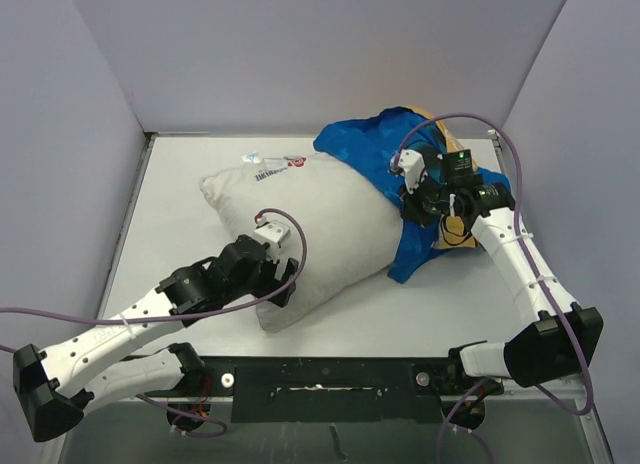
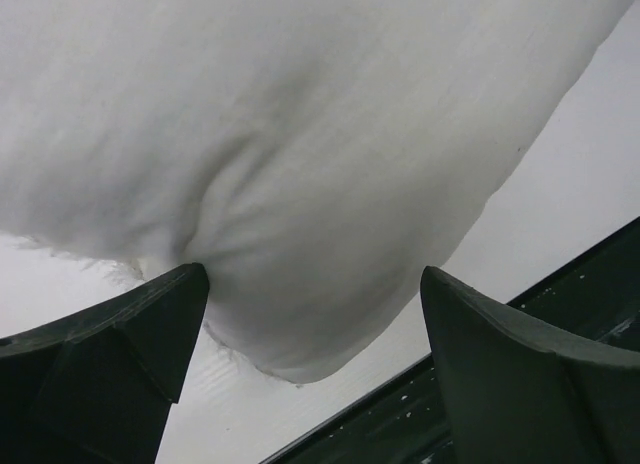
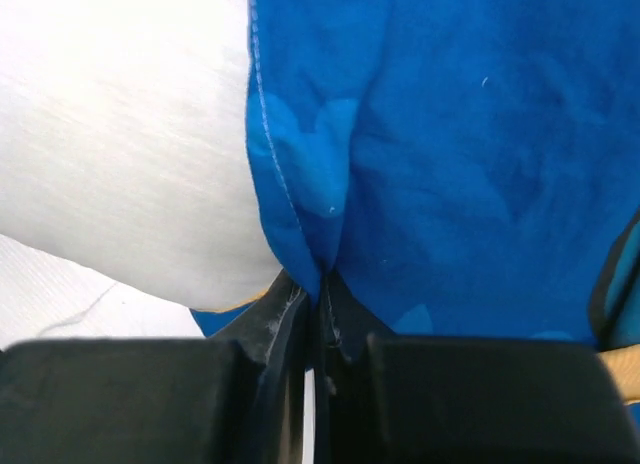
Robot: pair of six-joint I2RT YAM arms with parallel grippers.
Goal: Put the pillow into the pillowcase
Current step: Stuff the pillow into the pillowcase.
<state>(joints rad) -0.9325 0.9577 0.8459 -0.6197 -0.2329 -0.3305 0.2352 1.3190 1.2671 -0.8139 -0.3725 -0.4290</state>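
Left gripper is sitting wide open at the near corner of the pillow, holding nothing. In the left wrist view both fingers are standing far apart with the pillow's rounded corner bulging down between them. The left fingertip is looking like it's just touching the fabric, and the right one is sitting clear of it. Right gripper is pinching the pillowcase. In the right wrist view the jaws are closing fully on a fold of blue cloth, with the fabric puckering into a crease right at the fingertips and the stitched hem running up just left of the pinch. White pillow is showing beside that hem on the left, and a sliver of mustard-yellow is peeking out under the blue near the fingers. Pillow is lying diagonally across the middle of the table, printed logo end pointing toward the back. Its right end is sitting under or inside the blue case; can't tell from above how far in it is going. Most of the pillow is lying exposed, from the logo corner down to the corner at the left gripper. Pillowcase is bunching at the back right of the table, draping over the pillow's right side, with a yellow patch showing beside the right wrist.
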